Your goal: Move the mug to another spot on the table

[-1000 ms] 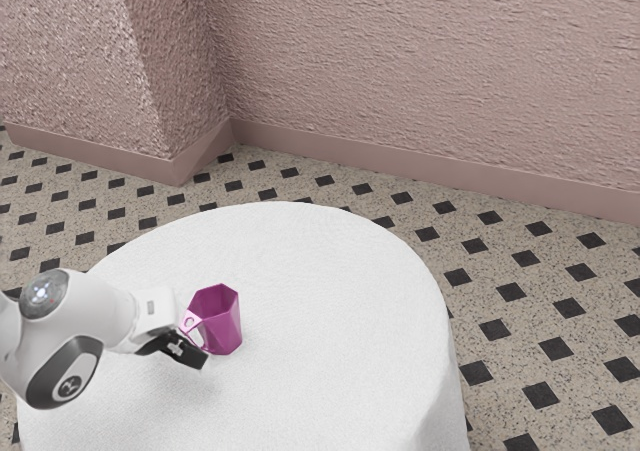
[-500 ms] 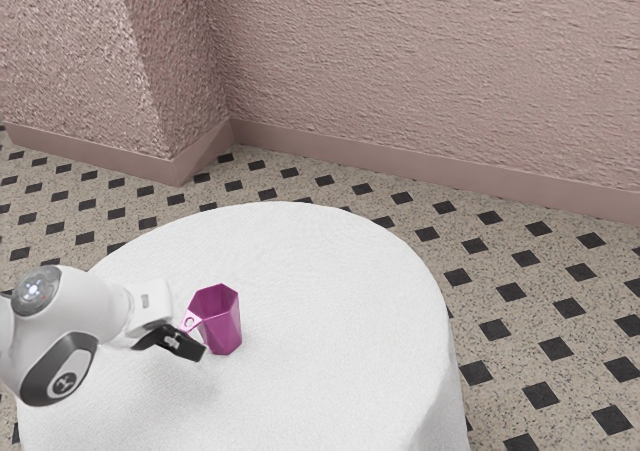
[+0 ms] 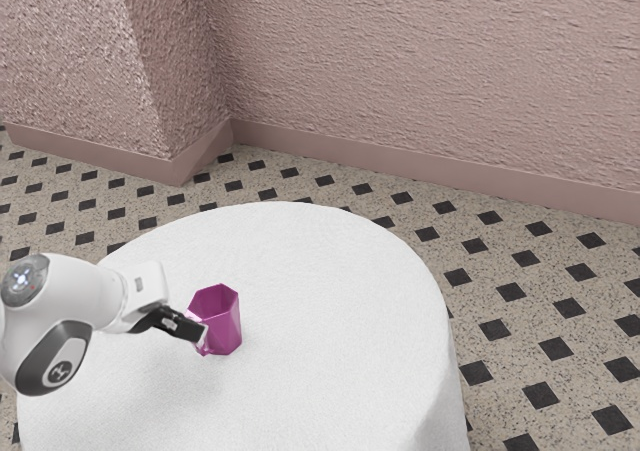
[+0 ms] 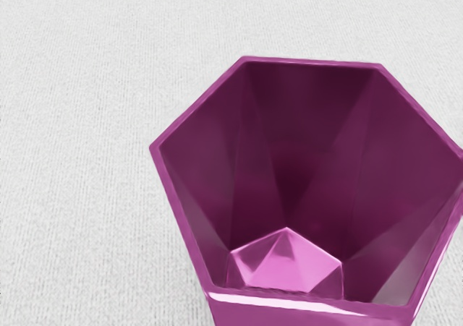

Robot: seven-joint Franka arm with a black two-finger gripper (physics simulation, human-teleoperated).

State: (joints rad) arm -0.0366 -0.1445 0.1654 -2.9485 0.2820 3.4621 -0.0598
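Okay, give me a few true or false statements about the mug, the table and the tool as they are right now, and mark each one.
1. The mug stands upright on the white table. True.
2. The mug is blue and round. False: it is magenta with six flat sides.
3. The mug is empty inside. True: the wrist view shows its bare bottom.
4. The tool is at the mug's side toward the exterior view's right. False: it is at the mug's side toward the exterior view's left.
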